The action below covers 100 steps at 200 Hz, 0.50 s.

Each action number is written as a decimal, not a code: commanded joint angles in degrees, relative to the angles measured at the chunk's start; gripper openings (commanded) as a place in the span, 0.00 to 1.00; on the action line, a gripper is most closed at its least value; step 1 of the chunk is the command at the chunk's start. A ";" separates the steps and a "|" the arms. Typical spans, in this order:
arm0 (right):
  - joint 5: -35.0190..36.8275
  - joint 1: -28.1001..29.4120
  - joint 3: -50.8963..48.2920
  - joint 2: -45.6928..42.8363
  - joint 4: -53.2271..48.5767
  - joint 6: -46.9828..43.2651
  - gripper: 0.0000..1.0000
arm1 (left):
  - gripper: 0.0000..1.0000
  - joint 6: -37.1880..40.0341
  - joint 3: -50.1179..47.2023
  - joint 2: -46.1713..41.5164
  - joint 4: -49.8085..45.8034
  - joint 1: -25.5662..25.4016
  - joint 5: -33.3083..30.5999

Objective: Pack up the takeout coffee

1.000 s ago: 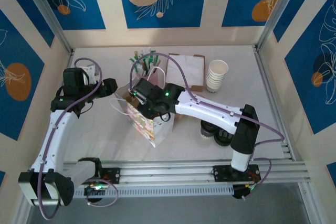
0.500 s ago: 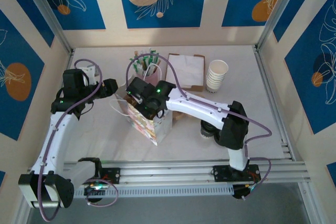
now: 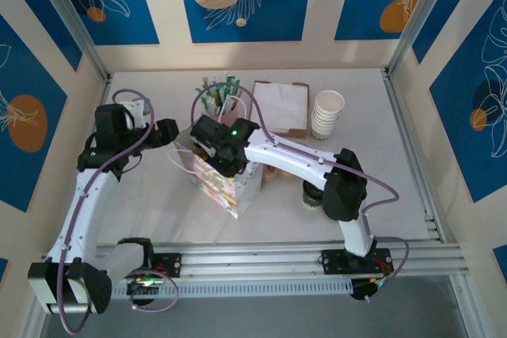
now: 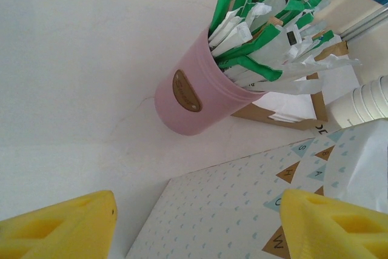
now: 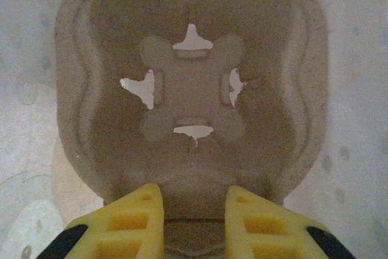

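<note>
On the white table (image 3: 372,156), centre: bag (image 3: 226,187). Pinching carrier (image 5: 194,83) rim with right gripper (image 5: 193,210) at bag mouth. Spread wide just left of bag: left gripper (image 4: 197,201).

White links (image 3: 293,162), black joints (image 3: 341,194), lilac cables (image 3: 379,182), green lights (image 3: 234,131), yellow gripper fingers (image 5: 130,225)

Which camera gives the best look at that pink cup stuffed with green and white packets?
The left wrist view: the pink cup is close and whole, its label and packets plain. The top view has it small and far back, crossed by a purple cable.
</note>
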 commanded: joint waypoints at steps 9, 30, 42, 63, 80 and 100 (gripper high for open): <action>-2.63 -0.63 1.72 2.16 -0.98 -0.40 0.03 | 0.72 -0.54 -0.90 -0.95 1.33 0.72 1.52; -3.77 -1.06 1.39 2.84 -0.04 0.15 0.03 | 0.72 -0.51 -0.99 -0.97 1.42 0.67 1.60; -4.30 -1.15 1.15 3.16 0.43 0.22 0.03 | 0.72 -0.60 -1.07 -0.99 1.47 0.73 1.74; -4.68 -1.30 0.89 3.81 0.96 0.42 0.03 | 0.72 -0.62 -1.08 -0.82 1.49 0.72 1.73; -4.69 -1.25 0.54 4.25 1.44 0.91 0.03 | 0.72 -0.58 -1.08 -0.82 1.51 0.73 1.76; -4.30 -1.24 -0.25 4.44 2.01 1.55 0.05 | 0.72 -0.54 -1.15 -0.80 1.47 0.73 1.70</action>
